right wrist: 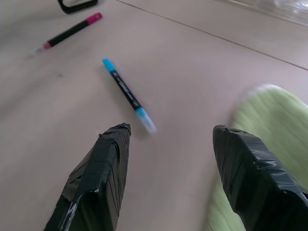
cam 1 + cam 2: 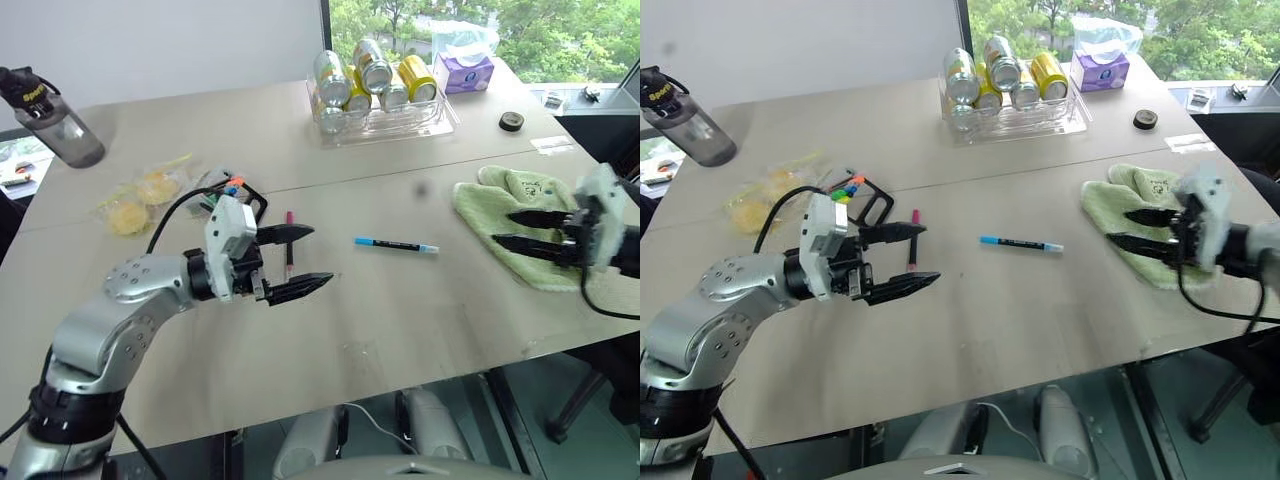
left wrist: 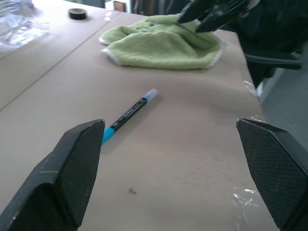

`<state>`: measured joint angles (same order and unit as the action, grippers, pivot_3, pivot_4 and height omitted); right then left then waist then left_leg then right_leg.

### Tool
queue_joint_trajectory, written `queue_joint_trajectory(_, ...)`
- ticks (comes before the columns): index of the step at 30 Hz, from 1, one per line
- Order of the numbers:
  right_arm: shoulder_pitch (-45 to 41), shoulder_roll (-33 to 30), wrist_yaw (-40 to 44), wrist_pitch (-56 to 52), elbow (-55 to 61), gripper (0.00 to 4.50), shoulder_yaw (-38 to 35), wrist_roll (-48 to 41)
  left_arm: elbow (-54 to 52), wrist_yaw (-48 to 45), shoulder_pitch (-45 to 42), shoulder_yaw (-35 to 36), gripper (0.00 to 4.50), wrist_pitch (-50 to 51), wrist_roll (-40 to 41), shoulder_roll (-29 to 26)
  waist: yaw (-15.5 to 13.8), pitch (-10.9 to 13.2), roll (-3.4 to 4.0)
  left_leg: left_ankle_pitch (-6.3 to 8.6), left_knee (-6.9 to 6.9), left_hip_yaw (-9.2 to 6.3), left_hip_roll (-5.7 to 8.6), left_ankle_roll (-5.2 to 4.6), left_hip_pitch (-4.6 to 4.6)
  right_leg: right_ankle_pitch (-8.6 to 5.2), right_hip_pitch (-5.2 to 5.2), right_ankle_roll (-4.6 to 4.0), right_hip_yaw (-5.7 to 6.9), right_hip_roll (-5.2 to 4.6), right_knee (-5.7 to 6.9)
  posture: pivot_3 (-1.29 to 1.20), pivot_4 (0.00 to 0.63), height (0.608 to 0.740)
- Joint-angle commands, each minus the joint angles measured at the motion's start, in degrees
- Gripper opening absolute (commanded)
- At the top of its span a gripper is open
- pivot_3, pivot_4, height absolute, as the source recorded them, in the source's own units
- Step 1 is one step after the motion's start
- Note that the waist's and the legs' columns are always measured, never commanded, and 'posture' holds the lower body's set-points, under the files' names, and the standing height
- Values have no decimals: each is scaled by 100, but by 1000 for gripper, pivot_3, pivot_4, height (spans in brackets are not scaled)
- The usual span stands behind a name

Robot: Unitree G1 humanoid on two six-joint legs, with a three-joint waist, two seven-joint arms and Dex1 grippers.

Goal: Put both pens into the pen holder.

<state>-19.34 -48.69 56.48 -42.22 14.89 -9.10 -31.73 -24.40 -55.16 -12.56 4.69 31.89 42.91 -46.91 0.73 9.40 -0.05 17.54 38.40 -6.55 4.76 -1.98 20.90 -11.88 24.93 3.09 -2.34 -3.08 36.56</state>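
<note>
Left gripper [image 2: 300,260] sits left of centre in the left eye view, above the tabletop [image 2: 400,330], its 2 black fingers spread wide with nothing between them, tips pointing toward frame right. Pink-ended pen [image 2: 289,250] lies on the table just behind those fingers, running nearly top to bottom in the frame, its pink cap at the upper end; partly hidden by the upper finger. Right gripper [image 2: 515,230] enters from the right edge at mid-height, fingers parted and empty, tips pointing frame left, hanging over the green cloth [image 2: 500,205] that is spread at centre right. Blue pen [image 2: 396,244] lies flat at frame centre, between the 2 grippers and apart from both, running left to right with light blue ends. Pen holder [image 2: 250,200] lies just above and behind the left gripper's wrist, black frame visible, coloured marker tips [image 2: 848,188] showing at its left end; whether it stands or lies tipped, cannot tell. Yellow packets [image 2: 140,195] further left. Dark water bottle [image 2: 50,120] at upper left. Clear tray of cans [image 2: 380,95] at top centre, purple tissue box [image 2: 465,70] beside it, small black roll [image 2: 513,121] at upper right.
</note>
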Motion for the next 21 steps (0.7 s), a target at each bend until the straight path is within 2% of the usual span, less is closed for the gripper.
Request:
queue_joint_trajectory(1,-540,527,-424,90,302,2892,828,303,25,-528,28,81,4500,-22,-79,-395,46,1,-1,0,-3,2,-2,1,-2,0,3,0,-4,3,3,0,150,739)
queue_joint_trajectory(4,-875,932,-524,359,-26,2892,1713,904,67,-721,116,375,4500,35,-68,-717,21,1,-2,-6,-4,3,-2,10,21,-1,36,-2,-5,4,20,0,150,739)
queue_joint_trajectory(8,-1329,1292,-399,827,-928,2892,2276,1418,-162,-738,396,793,4500,187,63,-954,-8,2,-4,-7,3,-3,2,11,41,0,48,-2,2,0,19,0,150,739)
queue_joint_trajectory(15,-1992,1432,149,1708,-2899,2892,3122,2482,-759,-439,963,1283,4500,443,224,-912,14,2,-4,-8,13,-17,6,11,79,0,80,-2,17,0,20,0,150,739)
queue_joint_trajectory(19,-2156,1536,390,1633,-3156,1709,3039,2457,-878,-330,1051,1375,4500,505,276,-893,21,-7,-13,-9,14,-15,5,13,72,1,73,-3,14,0,23,0,150,739)
queue_joint_trajectory(20,-2161,1540,455,1599,-3135,1053,3003,2425,-900,-312,1072,1392,4500,517,291,-892,20,-7,-13,-9,17,-16,5,14,72,1,73,-3,14,0,25,0,150,739)
queue_joint_trajectory(21,-2157,1549,475,1575,-3119,643,2954,2404,-907,-297,1077,1394,4500,526,303,-885,19,-7,-14,-9,18,-16,5,14,72,1,73,-3,14,0,27,0,150,739)
